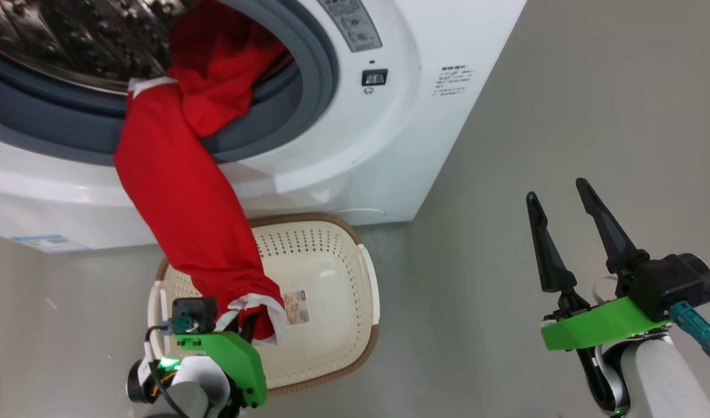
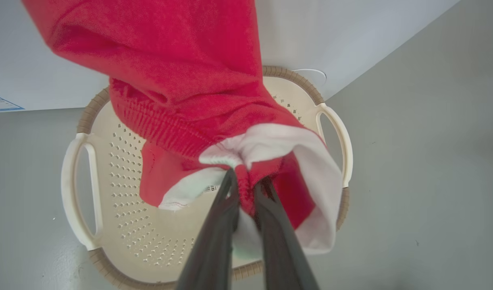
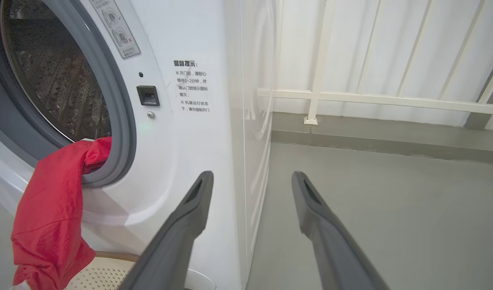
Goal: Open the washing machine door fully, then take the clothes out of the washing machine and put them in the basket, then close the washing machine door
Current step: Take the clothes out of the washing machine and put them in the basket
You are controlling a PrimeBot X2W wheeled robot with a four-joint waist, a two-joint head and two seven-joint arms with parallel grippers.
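Red clothes (image 1: 180, 186) with white trim stretch from the washing machine (image 1: 355, 116) drum opening down over the cream basket (image 1: 331, 325) on the floor. My left gripper (image 1: 247, 325) is shut on the lower, white-trimmed end of the clothes (image 2: 214, 121), just above the basket (image 2: 121, 193); its dark fingers (image 2: 218, 225) pinch the fabric. My right gripper (image 1: 561, 203) hangs open and empty over the floor to the right of the machine. In the right wrist view the clothes (image 3: 53, 217) drape out of the washing machine (image 3: 182, 141) past the grey ring. The edge of the open washing machine door shows at the far left of the head view.
The grey floor (image 1: 534, 116) runs right of the machine. A white railing (image 3: 371, 100) and wall stand behind it. A blue-and-white label (image 1: 41, 241) sits on the machine's lower front.
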